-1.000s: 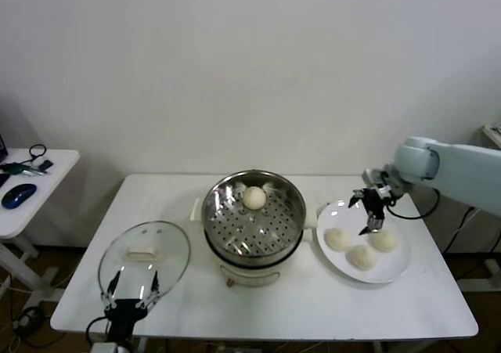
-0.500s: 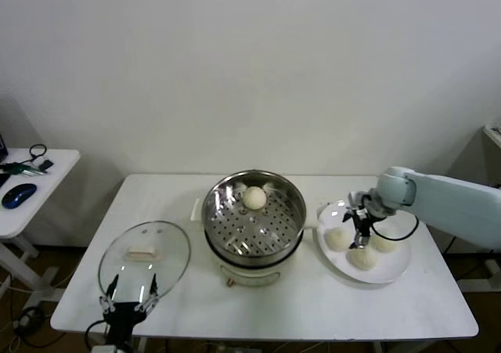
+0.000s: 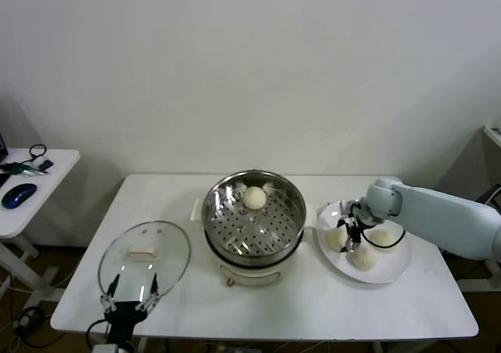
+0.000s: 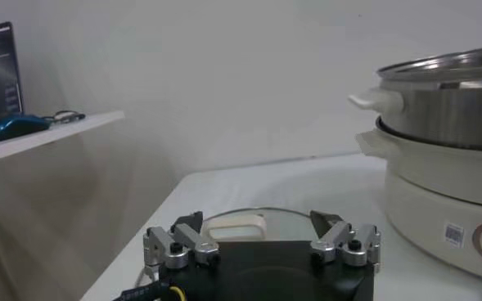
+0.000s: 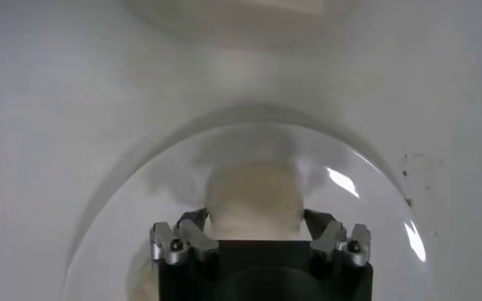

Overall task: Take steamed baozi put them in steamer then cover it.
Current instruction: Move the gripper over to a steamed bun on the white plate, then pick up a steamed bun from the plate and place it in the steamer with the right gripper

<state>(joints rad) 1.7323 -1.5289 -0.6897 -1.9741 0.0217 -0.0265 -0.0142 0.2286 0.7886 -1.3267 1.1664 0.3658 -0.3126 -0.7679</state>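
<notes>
One baozi (image 3: 254,197) in steamer (image 3: 254,247). Right gripper (image 3: 349,235) astride a plate bun (image 5: 253,200), jaws flanking, grip unconfirmed; two more beside. Left gripper (image 3: 129,294) released, cover (image 3: 145,253) just ahead on desk (image 3: 313,306), uncovered.

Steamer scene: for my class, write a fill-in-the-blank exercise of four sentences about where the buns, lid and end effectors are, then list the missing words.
1. Inside the steamer lies ____ baozi.
2. The right end effector is down over the white ____, straddling a baozi.
3. The glass lid lies on the table on the robot's ____ side of the steamer.
4. The left end effector hangs at the table's near edge by the lid, its fingers ____.

Missing words: one; plate; left; open
</notes>
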